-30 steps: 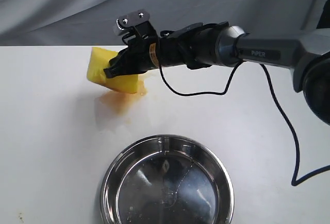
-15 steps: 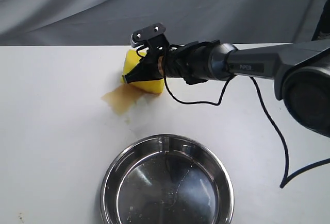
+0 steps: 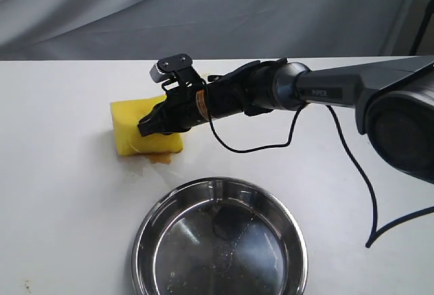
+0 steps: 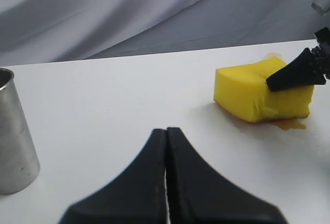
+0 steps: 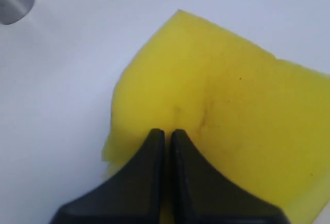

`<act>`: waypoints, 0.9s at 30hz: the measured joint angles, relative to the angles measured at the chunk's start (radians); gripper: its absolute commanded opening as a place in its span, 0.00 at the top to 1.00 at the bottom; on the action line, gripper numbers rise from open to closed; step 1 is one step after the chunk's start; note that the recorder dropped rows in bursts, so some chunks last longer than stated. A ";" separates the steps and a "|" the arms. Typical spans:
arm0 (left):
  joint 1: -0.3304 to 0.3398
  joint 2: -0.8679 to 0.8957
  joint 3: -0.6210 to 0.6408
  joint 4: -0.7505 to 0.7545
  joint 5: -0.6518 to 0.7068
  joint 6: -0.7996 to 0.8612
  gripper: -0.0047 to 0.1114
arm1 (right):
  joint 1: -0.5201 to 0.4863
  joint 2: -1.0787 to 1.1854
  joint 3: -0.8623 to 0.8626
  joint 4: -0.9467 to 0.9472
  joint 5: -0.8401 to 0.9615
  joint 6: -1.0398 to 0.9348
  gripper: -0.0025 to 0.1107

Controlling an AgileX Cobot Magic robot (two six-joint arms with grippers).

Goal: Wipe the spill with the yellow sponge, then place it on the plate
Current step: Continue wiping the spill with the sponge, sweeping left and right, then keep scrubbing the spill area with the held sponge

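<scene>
Step in hand: wiping. Right claw point(image 3: 150, 127) clenched on the yellow sponge point(image 3: 129, 131), pressing it flat on the counter point(image 3: 61, 207), toward the far edge, left of middle. The right wrist view shows both fingers pinched deep into the foam. Most of the spill point(image 3: 161, 158) seems to be under the sponge, with only a thin amber smear showing at the sponge's near side. Judgement: wipe not done yet, more passes needed over the spill. Next move calls for dragging the sponge toward the near edge across the smear, wiping on until the spill is gone, then lifting it clear, carrying it over the rim and letting go inside the plate point(image 3: 141, 244). The plate sits at the near edge, about middle, near the sponge but apart, and looks empty apart from a few droplets.

Left claw point(image 4: 166, 134) clenched on nothing, hovering well above the counter, well apart from the sponge. A steel cup point(image 4: 13, 131) stands beside it, out of the way. A black cable point(image 3: 239, 150) loops under the right wrist, could snag or dip toward the plate on the carry. Nothing else lies between sponge and plate
</scene>
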 measured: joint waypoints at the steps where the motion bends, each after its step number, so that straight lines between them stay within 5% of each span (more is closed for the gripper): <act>1: 0.000 0.000 0.000 0.000 0.000 0.000 0.96 | 0.000 0.000 0.000 -0.002 -0.036 0.006 0.97; 17: 0.000 0.000 0.000 0.000 0.000 0.000 0.96 | 0.000 -0.033 0.002 -0.008 -0.109 0.005 0.97; 27: 0.000 0.000 0.000 0.000 0.000 0.000 0.96 | 0.002 -0.114 0.002 -0.008 0.138 -0.003 0.97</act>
